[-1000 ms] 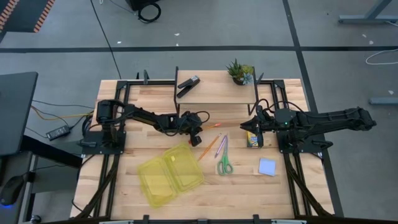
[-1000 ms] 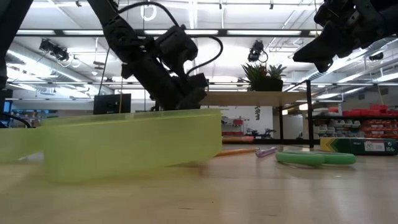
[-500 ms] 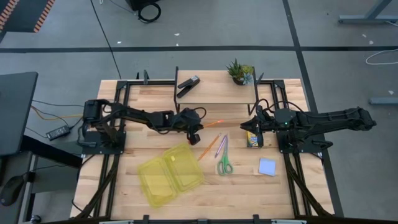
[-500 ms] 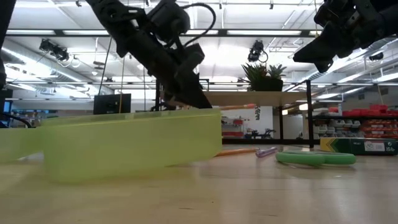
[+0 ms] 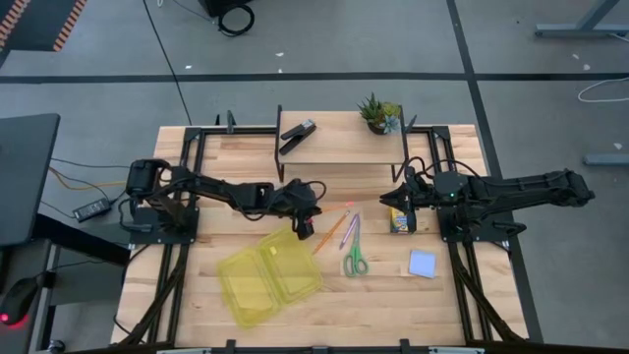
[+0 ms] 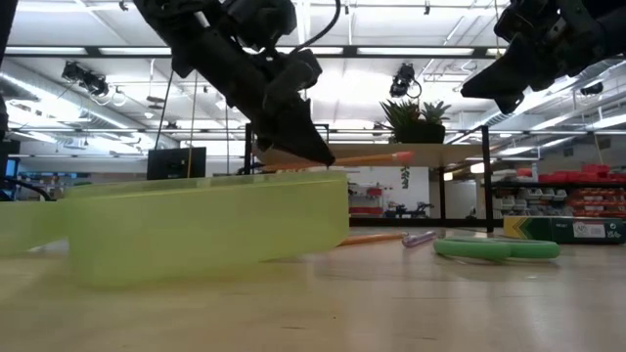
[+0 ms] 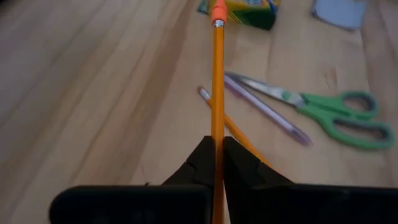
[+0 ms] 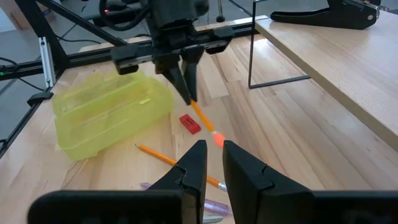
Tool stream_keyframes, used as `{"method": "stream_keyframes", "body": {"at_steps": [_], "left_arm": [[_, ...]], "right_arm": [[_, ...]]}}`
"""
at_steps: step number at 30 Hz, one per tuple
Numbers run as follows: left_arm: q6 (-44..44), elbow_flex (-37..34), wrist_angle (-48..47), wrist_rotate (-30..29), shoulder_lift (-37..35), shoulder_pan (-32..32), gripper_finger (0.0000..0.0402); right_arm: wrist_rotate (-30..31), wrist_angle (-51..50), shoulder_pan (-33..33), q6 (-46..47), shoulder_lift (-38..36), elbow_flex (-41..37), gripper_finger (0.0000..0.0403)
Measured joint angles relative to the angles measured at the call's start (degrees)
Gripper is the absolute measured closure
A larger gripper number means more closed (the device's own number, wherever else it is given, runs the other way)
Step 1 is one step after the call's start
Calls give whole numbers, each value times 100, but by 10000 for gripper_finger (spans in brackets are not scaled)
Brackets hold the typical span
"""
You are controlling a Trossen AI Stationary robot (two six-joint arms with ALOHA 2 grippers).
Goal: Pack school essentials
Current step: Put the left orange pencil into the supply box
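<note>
My left gripper (image 5: 303, 224) is shut on an orange pencil (image 6: 364, 157) and hangs above the far right corner of the open yellow-green box (image 5: 268, 277). The pencil's pink eraser end (image 6: 401, 154) sticks out toward the table's right. On the table lie a second orange pencil (image 5: 329, 234), a purple pen (image 5: 351, 231), green-handled scissors (image 5: 354, 258), a red eraser (image 8: 189, 123), a pale blue notepad (image 5: 423, 263) and a small crayon box (image 5: 399, 219). My right gripper (image 8: 214, 158) waits above the crayon box, a narrow gap between its fingers and nothing in it. My left gripper pinches the pencil's shaft (image 7: 217, 146) between its two fingers, back from the eraser end. The fingers slant down from the table's left and lie along the pencil. The pencil is lifted clear and points almost level toward the right, eraser end foremost.
A raised wooden shelf (image 5: 344, 147) at the far side carries a black stapler (image 5: 298, 135) and a small potted plant (image 5: 378, 113). Black frame rails run along both sides of the table. Bare wood lies near the front edge to the right of the box.
My left gripper has risen, over the box's corner, keeping shut on the pencil. The pencil has come up with it, clear of the table, its eraser end now higher.
</note>
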Motion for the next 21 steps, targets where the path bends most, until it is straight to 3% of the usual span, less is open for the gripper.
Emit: {"method": "stream_keyframes", "body": {"at_steps": [21], "left_arm": [[617, 0, -471, -2, -615, -399, 384]], "right_arm": [[1, -79, 0, 285, -2, 2, 343]]}}
